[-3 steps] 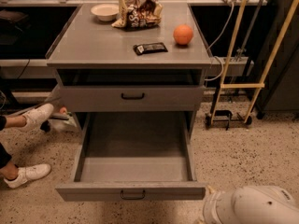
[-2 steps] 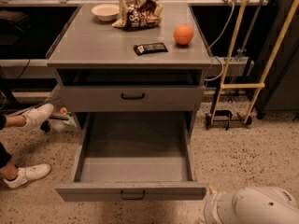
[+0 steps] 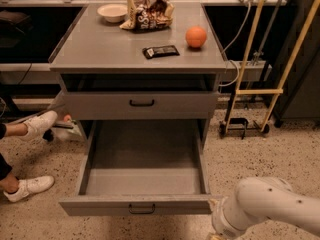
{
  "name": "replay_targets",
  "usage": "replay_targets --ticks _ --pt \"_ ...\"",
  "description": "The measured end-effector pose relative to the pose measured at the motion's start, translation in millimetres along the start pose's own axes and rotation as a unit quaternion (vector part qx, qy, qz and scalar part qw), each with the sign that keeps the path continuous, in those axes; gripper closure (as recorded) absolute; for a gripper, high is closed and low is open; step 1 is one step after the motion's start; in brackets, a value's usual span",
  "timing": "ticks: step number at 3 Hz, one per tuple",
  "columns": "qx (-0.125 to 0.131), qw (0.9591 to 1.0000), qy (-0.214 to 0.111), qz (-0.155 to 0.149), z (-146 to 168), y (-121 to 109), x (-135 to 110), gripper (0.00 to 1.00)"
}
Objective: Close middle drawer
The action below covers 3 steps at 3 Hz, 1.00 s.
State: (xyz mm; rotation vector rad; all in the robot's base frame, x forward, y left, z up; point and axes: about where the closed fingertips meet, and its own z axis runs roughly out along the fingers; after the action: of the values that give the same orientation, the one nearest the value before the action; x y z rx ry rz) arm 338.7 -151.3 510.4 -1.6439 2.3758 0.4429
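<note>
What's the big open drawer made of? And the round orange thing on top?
The middle drawer looks like grey painted metal: thin flat walls, dull even sheen. The orange thing is probably a fruit with matte skin, maybe a ball. The gripper is in view at the end of the white arm, lower right.

I read no lettering: snack bag [image 3: 147, 14] and dark wrapper [image 3: 160, 51], upper centre, print illegible. Gripper in view, at the end of the arm [image 3: 270, 204] at lower right.
</note>
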Motion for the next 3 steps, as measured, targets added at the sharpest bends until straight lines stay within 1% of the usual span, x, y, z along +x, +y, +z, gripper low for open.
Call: replay_targets --ticks 1,2,3 --pt "-0.088 0.9935 0.044 -0.058 24.8 15.2 4.9 0.00" --pt "-0.087 0.9936 0.043 -0.057 24.7 14.9 4.9 0.00" --pt "-0.078 0.9943 0.034 -0.064 49.9 -8.0 12.8 0.00"
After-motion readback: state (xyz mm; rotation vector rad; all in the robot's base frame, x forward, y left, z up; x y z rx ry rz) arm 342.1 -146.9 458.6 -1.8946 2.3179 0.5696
